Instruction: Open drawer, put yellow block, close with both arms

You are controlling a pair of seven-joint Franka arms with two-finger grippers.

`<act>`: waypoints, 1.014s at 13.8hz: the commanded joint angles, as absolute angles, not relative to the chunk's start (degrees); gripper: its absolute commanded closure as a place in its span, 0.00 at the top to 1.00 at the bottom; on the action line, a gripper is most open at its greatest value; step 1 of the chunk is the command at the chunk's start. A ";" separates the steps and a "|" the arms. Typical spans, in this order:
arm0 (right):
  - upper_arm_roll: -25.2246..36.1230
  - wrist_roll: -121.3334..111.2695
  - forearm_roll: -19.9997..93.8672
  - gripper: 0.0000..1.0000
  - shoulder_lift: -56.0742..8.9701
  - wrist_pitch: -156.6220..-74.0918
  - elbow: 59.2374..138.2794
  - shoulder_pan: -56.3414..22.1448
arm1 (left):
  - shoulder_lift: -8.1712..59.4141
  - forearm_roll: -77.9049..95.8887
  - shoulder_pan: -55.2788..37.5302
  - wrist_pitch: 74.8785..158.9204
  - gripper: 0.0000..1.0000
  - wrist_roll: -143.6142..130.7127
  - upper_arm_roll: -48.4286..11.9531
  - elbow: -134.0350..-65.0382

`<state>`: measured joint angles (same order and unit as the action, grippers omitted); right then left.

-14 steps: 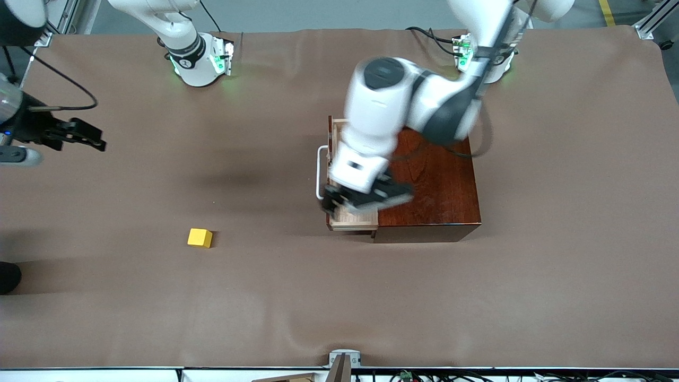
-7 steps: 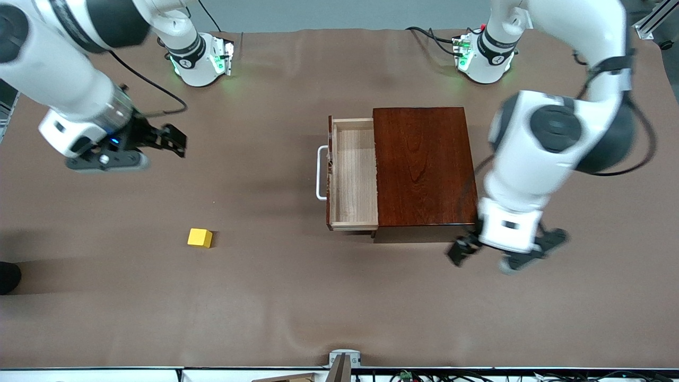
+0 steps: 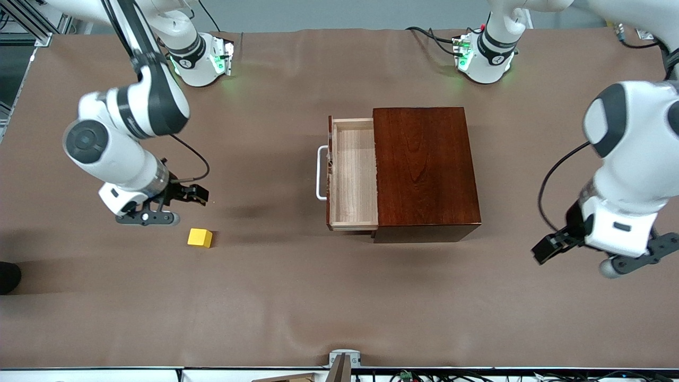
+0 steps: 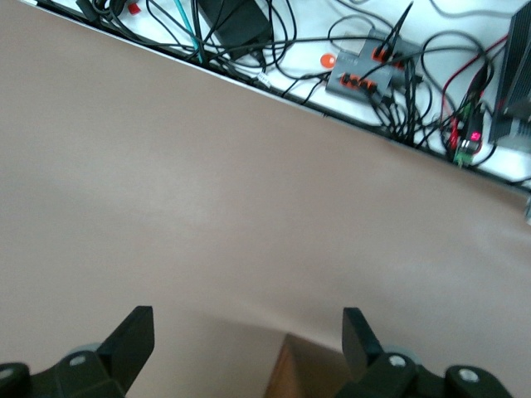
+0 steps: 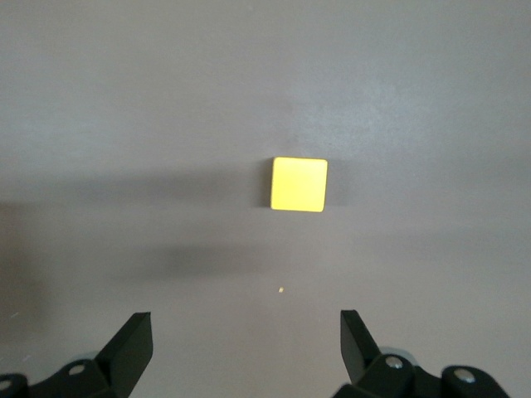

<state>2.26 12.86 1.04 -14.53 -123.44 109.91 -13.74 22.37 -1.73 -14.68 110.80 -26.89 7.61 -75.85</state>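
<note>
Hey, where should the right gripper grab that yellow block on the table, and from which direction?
Probably straight down from above, fingers closing on two opposite side faces. The yellow block is a small plain cube resting flat on the table with nothing touching it. The right gripper is open and close by; the block shows between its fingers.

The desk [image 3: 297, 297] is covered by a brown cloth, faintly wrinkled toward the front camera. A grey floor [image 3: 329, 13] is seen past its upper edge. Tangled cables [image 4: 365, 50] and a grey connector box [image 4: 361, 73] are seen on a white surface along the desk's edge.
</note>
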 commanded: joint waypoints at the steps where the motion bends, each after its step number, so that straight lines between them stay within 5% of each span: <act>1: 1.76 12.92 1.14 1.00 -18.17 -128.65 111.27 -10.55 | 15.22 -0.97 -14.33 107.07 1.00 -18.40 7.29 -83.04; 8: 1.67 13.10 1.85 1.00 -29.61 -140.96 108.81 -10.20 | 4.31 -0.88 -9.50 97.14 1.00 -5.74 4.94 -89.12; 14: 1.67 13.45 2.37 0.94 -35.06 -141.07 104.25 -10.02 | 0.45 -0.18 -2.20 89.04 1.00 2.10 -2.11 -89.03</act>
<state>2.14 12.99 1.33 -32.60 -141.80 107.78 -10.56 2.65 -1.70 -4.07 90.12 -0.19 -0.39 -87.54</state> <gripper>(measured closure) 0.000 0.000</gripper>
